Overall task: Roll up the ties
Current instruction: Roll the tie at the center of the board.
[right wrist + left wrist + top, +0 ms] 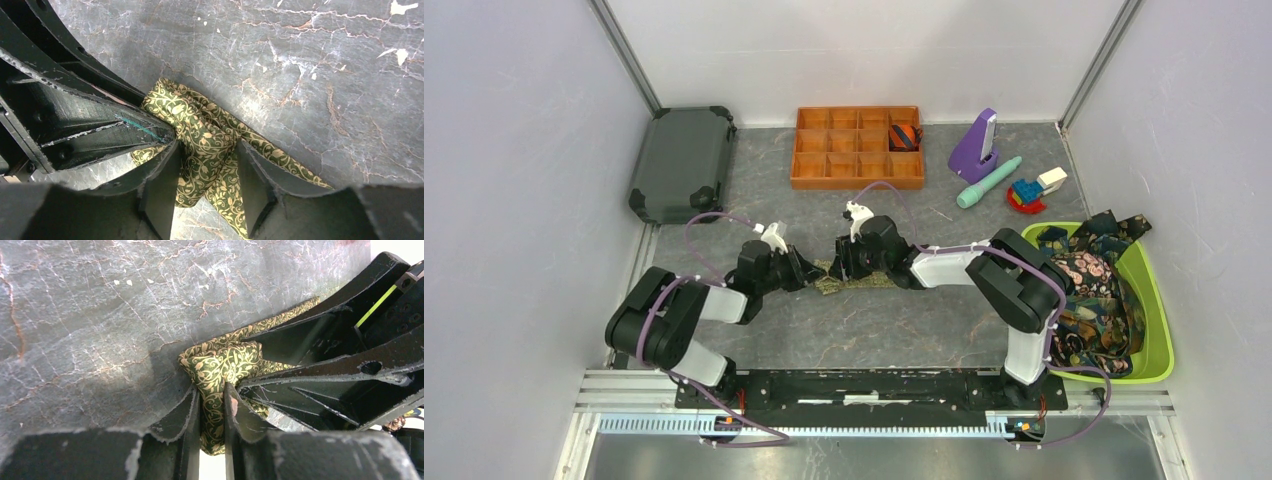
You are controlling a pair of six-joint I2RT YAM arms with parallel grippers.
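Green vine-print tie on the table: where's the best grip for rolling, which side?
Take the green tie at its bunched, doubled-over end: it stands up off the table, while the rest lies flat. Come in low from the left, jaws across its width, as the left gripper does.

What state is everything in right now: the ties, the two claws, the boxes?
olive-green tie: bunched up on the table, between both grippers.
left gripper: shut on the olive-green tie.
right gripper: jaws apart astride that tie; grip unclear.
striped tie: rolled, in the orange tray.
dark ties: unrolled, heaped in the green bin.
grey case: closed.
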